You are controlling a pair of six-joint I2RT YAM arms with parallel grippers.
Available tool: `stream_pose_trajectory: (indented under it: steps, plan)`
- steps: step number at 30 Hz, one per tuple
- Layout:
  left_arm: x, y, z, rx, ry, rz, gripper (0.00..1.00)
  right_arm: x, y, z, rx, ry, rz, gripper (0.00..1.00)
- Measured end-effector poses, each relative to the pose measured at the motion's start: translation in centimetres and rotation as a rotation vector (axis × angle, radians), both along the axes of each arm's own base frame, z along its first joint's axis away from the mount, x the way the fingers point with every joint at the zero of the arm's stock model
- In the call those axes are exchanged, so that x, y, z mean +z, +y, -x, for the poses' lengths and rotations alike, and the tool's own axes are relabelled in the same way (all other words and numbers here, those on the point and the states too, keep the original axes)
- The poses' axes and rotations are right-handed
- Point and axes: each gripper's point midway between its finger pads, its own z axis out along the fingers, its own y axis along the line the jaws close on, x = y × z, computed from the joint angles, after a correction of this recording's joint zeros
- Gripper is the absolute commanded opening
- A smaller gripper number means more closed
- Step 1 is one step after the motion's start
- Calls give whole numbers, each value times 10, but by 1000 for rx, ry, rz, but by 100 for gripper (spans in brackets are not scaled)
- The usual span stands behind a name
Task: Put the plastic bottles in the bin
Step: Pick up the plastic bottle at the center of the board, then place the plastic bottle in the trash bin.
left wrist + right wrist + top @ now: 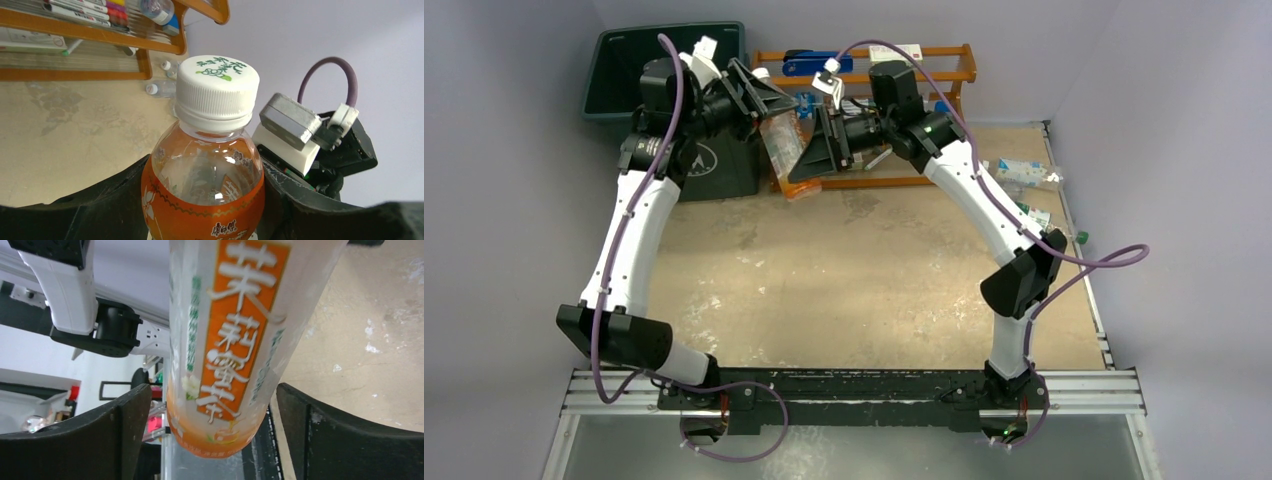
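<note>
1. While the bottle point(782, 148) hangs tilted in the air between your two arms, over the far side of the tabletop point(874, 290) and in front of the wooden rack point(944, 75), it is not yet over the bin point(609, 70), which stands at the far left behind your left arm
2. Your left claw point(774, 118) is clamped on the bottle's upper body, just below the shoulder. Your right claw point(804, 165) is spread wide around the lower end and touches nothing
3. The grip sits high and the bottle leans, so a quick swing toward the bin could let the lower end pivot or slide through the fingers
4. Your right fingers flank the base. If you pull that arm sideways instead of straight back, a finger could knock the bottle loose
5. The bin's near wall is close to your left wrist. Carry too low and the bottle's bottom may clip the rim and drop outside
6. Your left wrist view shows the white cap point(218, 82) and both fingers pressed against the bottle, which the overhead view shows less clearly
7. Your right wrist view shows a clear gap on each side of the orange label point(235, 330), which confirms that claw is free
8. Only the overhead view shows the bin, but your left wrist view also shows the other bottles point(1024, 172) lying at the right edge
</note>
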Motion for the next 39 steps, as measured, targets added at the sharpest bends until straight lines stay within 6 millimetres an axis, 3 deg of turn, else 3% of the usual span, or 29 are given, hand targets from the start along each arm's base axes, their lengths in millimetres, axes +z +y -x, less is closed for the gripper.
stream_pose_trajectory:
  steps: [5, 9, 14, 17, 20, 28, 33, 39]
  plan:
    - [4, 6, -14, 40, -7, -58, 43, 6, -7, 4, -20, -13, 10, 100]
    - [19, 12, -24, 75, -43, -125, 42, 20, -20, 5, -79, -50, 12, 100]
    - [36, 35, -47, 183, -117, -201, 41, 41, -50, 23, -139, -89, -1, 100]
    - [36, 58, -63, 270, -121, -217, 40, 44, -66, 33, -176, -101, 1, 100]
    - [40, 88, -83, 368, -137, -208, 40, 38, -75, 37, -205, -93, 18, 100]
    - [89, 169, -136, 637, -310, -71, 41, -3, -81, 36, -256, -8, 105, 100]
    - [105, 193, -153, 749, -404, -63, 43, -11, -87, 30, -299, 9, 130, 100]
    - [117, 223, -158, 900, -503, -145, 47, -10, -100, 26, -360, 1, 141, 100]
